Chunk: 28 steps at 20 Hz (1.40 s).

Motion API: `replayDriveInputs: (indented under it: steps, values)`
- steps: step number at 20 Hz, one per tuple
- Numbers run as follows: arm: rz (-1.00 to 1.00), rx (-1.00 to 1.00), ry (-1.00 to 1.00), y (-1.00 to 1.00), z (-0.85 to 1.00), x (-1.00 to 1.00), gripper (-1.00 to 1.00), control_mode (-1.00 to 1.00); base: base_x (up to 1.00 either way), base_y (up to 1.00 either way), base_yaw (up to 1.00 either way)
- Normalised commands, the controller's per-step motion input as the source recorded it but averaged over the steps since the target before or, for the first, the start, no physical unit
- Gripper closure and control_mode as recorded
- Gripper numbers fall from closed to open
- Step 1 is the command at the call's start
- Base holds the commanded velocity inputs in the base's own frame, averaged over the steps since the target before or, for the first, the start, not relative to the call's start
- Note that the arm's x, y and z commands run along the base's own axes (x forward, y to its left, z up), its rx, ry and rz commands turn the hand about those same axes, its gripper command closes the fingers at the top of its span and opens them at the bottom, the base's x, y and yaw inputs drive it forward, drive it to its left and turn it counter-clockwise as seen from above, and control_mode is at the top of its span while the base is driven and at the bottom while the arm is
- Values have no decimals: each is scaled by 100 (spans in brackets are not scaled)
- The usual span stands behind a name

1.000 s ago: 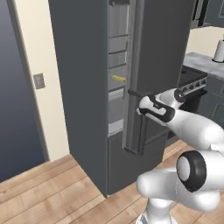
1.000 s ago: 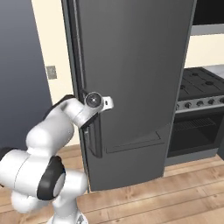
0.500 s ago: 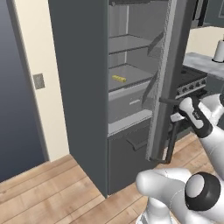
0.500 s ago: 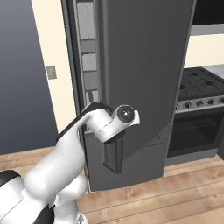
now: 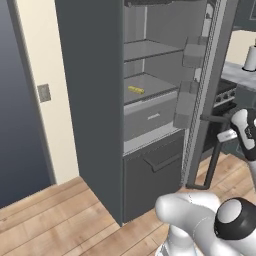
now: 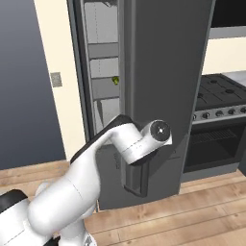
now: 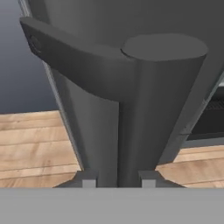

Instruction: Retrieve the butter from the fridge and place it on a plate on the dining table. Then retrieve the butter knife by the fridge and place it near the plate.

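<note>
Hand view — claw (image 7: 118, 180) clamped around the fridge (image 5: 95, 100) door's bar handle (image 7: 144, 113) — door open.

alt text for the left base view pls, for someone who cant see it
A tall dark grey fridge stands with its door swung open to the right, showing light grey shelves and a small yellow butter stick on the middle shelf. The white robot arm reaches the door's bar handle at right, above a wooden floor.
</note>
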Motion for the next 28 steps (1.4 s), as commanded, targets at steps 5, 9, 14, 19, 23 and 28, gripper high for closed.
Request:
replayDriveInputs:
  steps: [5, 9, 14, 19, 23, 28]
  values:
    - [-5, 0, 0, 0, 10, -46, -100, -100, 0, 0, 0]
    - [-15, -4, 0, 0, 26, -73, -100, -100, 0, 0, 0]
    - [-20, -19, 17, 22, 11, -77, -100, -100, 0, 0, 0]
    - [-26, -46, 3, 63, 30, -39, -100, -100, 0, 0, 0]
    - [-23, -55, 17, 94, 2, 5, -100, -100, 0, 0, 0]
    - [-4, -56, 33, 100, 0, 69, -100, -100, 0, 0, 0]
